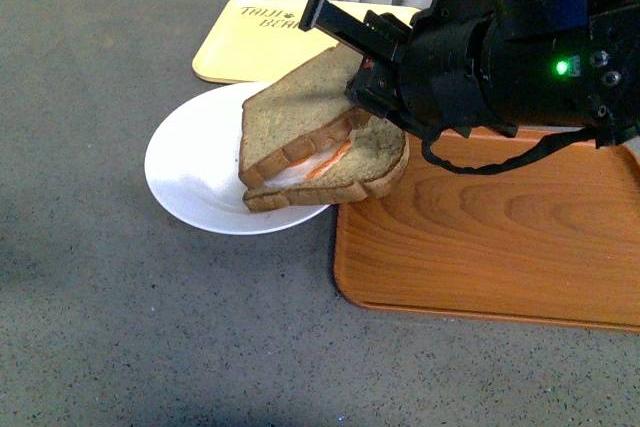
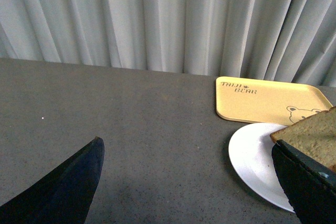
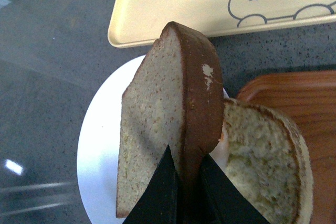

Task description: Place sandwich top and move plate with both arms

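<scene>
My right gripper point(image 1: 372, 67) is shut on the sandwich top point(image 1: 300, 112), a thick brown wholemeal slice held tilted. Its low edge rests on the lower bread slice point(image 1: 345, 175), which bears an egg and lies on the white plate point(image 1: 190, 162). In the right wrist view the sandwich top point(image 3: 157, 124) stands on edge between the fingers point(image 3: 160, 192) of my right gripper point(image 3: 186, 182), with the lower slice point(image 3: 262, 156) beside it on the plate point(image 3: 100, 145). My left gripper point(image 2: 191, 182) is open and empty above the grey table, left of the plate point(image 2: 252, 156). The sandwich top's corner point(image 2: 312, 135) shows there too.
A pale yellow bear tray point(image 1: 260, 37) lies behind the plate. A brown wooden tray point(image 1: 500, 237) lies to the right, touching the plate's edge, with the lower slice overhanging it. Grey curtains point(image 2: 157, 19) hang behind the table.
</scene>
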`<move>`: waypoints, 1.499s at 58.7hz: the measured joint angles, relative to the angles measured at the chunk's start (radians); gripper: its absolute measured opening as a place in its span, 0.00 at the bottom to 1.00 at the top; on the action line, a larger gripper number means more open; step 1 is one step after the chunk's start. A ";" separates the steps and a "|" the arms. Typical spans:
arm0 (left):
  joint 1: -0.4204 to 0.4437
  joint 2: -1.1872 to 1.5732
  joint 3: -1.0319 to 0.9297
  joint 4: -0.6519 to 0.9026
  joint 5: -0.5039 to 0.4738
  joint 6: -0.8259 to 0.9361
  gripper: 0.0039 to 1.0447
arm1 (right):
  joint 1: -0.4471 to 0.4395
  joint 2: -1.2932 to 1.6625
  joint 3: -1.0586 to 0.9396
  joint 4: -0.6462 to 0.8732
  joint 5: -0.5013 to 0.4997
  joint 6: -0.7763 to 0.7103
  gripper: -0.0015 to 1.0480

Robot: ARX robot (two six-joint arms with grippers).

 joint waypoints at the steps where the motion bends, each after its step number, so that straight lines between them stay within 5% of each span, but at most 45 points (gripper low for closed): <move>1: 0.000 0.000 0.000 0.000 0.000 0.000 0.92 | 0.002 -0.003 -0.006 -0.001 0.002 0.002 0.03; 27: 0.000 0.000 0.000 0.000 0.000 0.000 0.92 | -0.001 -0.203 -0.128 0.015 0.086 -0.074 0.68; 38: 0.000 0.000 0.000 0.000 0.000 0.000 0.92 | -0.112 -0.353 -0.198 0.040 0.142 -0.169 0.92; 46: 0.000 0.000 0.000 0.000 0.000 0.000 0.92 | -0.234 -0.480 -0.241 0.056 0.179 -0.273 0.91; 56: 0.000 0.000 0.000 0.000 0.001 0.000 0.92 | -0.294 -0.570 -0.424 0.383 0.213 -0.552 0.64; 78: 0.000 0.000 0.000 0.000 0.000 0.000 0.92 | -0.387 -0.804 -0.685 0.396 0.125 -0.642 0.01; 88: 0.000 0.000 0.000 0.000 0.000 0.000 0.92 | -0.410 -0.899 -0.749 0.363 0.096 -0.647 0.02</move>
